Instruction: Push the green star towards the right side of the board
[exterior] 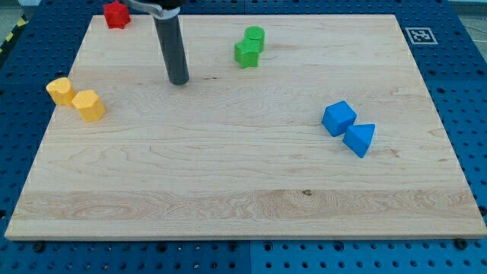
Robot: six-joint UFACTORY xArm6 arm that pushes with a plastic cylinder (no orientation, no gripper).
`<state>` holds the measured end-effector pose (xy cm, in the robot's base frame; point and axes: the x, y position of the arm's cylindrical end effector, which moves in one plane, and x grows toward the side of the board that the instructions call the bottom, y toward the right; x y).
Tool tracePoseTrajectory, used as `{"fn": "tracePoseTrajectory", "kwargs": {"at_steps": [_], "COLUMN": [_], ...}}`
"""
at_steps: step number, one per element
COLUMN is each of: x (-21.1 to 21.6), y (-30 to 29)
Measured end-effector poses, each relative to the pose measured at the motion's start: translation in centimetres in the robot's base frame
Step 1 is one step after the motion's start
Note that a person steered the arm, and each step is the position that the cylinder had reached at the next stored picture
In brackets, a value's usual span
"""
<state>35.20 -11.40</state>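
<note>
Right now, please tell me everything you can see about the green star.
The green star is a small, matte, plastic-looking block lying flat near the view's top, slightly right of centre, on the wooden board. Its upper right edge touches a green cylinder. My tip stands apart, to its left.

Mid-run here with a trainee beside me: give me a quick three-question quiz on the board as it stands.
1. True or false: my tip touches the green star.
2. Which block touches the green star at its upper right? A) red block B) green cylinder C) blue cube
3. Which colour pair sits at the view's left edge?

Key:
1. False; the tip stands apart, to the star's left.
2. B, the green cylinder.
3. Yellow: two yellow blocks.
</note>
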Motion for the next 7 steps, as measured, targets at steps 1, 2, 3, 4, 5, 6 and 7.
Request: {"fn": "tracePoseTrajectory", "kwargs": {"at_steps": [1, 2, 3, 4, 5, 6, 7], "x": [-3.4, -6.5, -7.8, -7.8, -7.8, -7.8, -5.7], "y": [0.0, 0.9, 2.9, 6.9, 8.6, 8.7, 9.0]}}
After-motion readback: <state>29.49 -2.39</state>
